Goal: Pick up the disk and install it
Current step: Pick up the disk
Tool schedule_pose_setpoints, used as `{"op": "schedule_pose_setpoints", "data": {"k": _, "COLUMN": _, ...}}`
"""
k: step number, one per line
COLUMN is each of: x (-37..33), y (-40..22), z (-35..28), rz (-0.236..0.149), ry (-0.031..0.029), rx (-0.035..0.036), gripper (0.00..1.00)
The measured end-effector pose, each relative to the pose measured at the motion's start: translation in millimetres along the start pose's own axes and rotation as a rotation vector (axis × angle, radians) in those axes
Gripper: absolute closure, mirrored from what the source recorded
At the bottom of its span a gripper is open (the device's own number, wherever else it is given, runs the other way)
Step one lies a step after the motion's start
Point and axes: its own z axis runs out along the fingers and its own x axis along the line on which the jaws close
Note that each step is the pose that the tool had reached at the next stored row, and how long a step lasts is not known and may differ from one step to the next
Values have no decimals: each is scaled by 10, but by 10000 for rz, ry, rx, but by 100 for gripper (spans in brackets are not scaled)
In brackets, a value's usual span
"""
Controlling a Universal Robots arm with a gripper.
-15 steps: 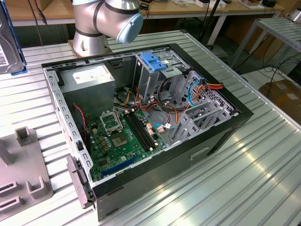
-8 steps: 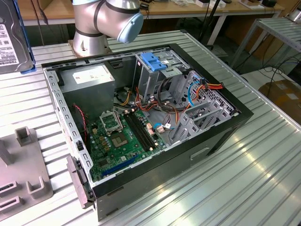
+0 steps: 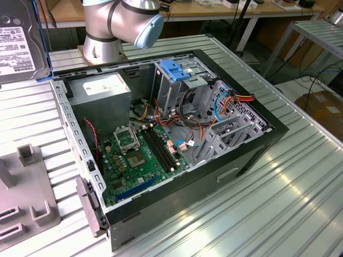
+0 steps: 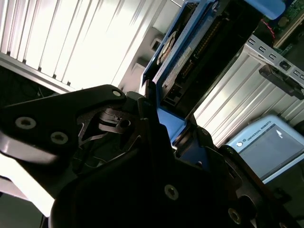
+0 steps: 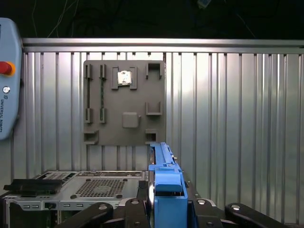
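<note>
The disk [image 5: 164,183] is gripped edge-on by the closed end effector [image 5: 165,209], aloft beside the open case [image 3: 252,144].

Here's the open computer case [image 3: 214,184] on the ribbed tabletop [image 3: 300,187], green motherboard [image 3: 136,158] exposed (blue bracket [image 3: 174,69] atop the drive cage [image 3: 165,93]), grey fixture plate [image 3: 27,209] alongside.

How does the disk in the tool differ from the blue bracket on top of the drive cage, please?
The disk is a dark metal slab with a white label and only a blue rim; the blue bracket is all blue plastic. The disk is held by the tool, outside the case; the bracket sits on the drive cage inside the case. Both share the same bright blue.
</note>
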Motion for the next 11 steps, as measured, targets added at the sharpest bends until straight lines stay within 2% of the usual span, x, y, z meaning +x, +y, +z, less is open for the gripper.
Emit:
{"op": "schedule_pose_setpoints", "data": {"k": 6, "x": 0, "y": -171, "z": 2, "rz": -1, "ry": 1, "rx": -1, "gripper": 63}}
{"op": "schedule_pose_setpoints", "data": {"k": 11, "x": -1, "y": -290, "z": 3, "rz": 0, "ry": 0, "rx": 0, "gripper": 63}}
